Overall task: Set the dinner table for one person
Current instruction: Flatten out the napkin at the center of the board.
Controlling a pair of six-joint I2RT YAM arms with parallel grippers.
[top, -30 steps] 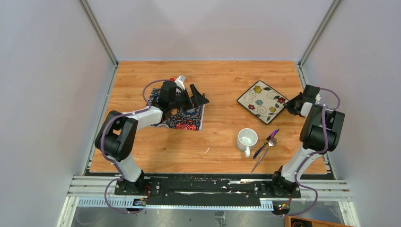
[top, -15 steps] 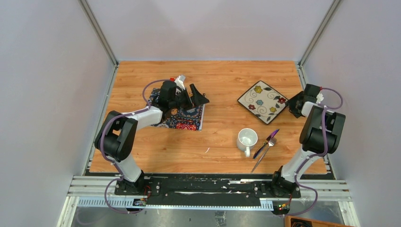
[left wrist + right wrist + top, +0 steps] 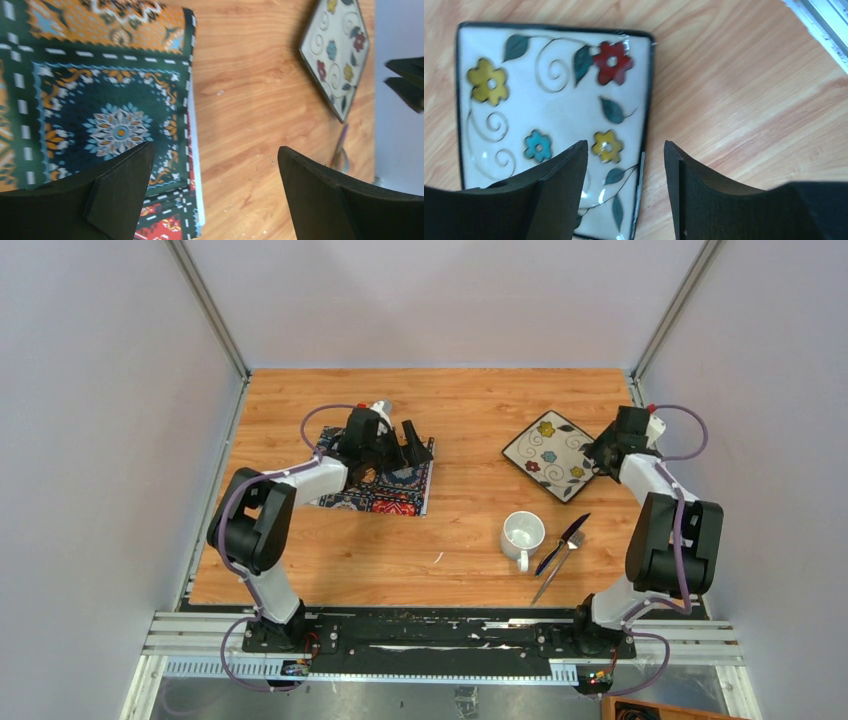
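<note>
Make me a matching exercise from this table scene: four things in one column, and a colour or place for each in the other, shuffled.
Things:
1. placemat
2. plate
3. mug
4. knife

Descriptions:
A. white, just left of the fork
B. flowers and swirls, below the right gripper
C. purple, lying beside the fork
D. tile pattern, below the left gripper

Pairs: 1-D, 2-B, 3-A, 4-C
</note>
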